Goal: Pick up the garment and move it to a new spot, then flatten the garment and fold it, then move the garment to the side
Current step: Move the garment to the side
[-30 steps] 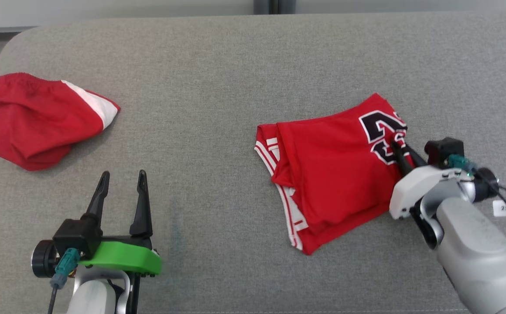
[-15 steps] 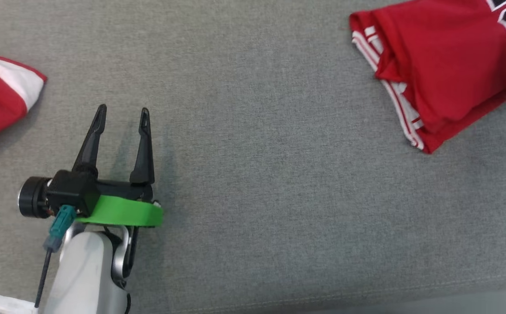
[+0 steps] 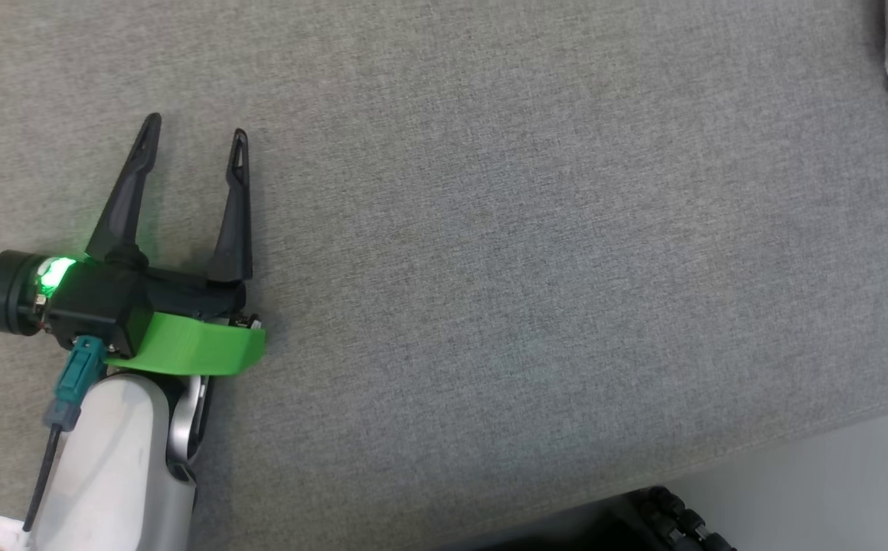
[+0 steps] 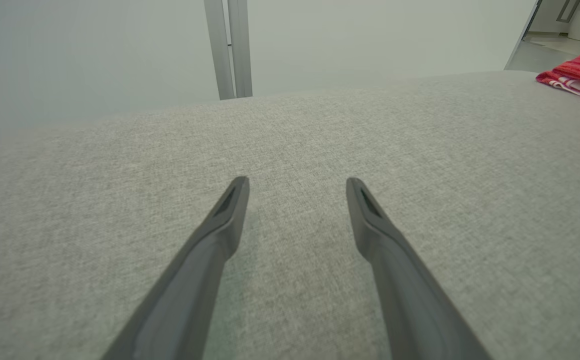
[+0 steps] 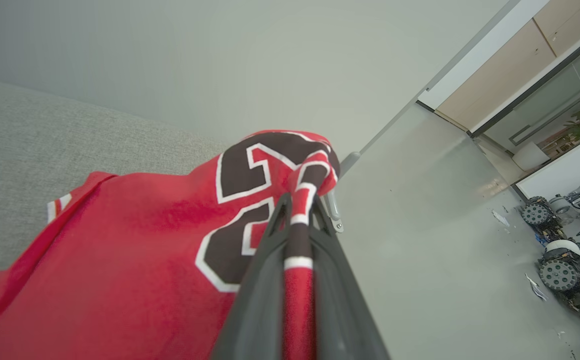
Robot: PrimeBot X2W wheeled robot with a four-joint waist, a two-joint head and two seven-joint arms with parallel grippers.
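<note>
Right pincer (image 5: 301, 210) clenched on the red garment (image 5: 120, 260); left pincer (image 3: 197, 126) spread wide, empty, over grey cushion (image 3: 528, 229)

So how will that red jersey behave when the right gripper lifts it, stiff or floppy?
Probably floppy: the red jersey bunches into a thin ridge where the right gripper pinches it. Likely light, since that small pinch holds its corner up. The folded layers may slide apart and droop.
</note>
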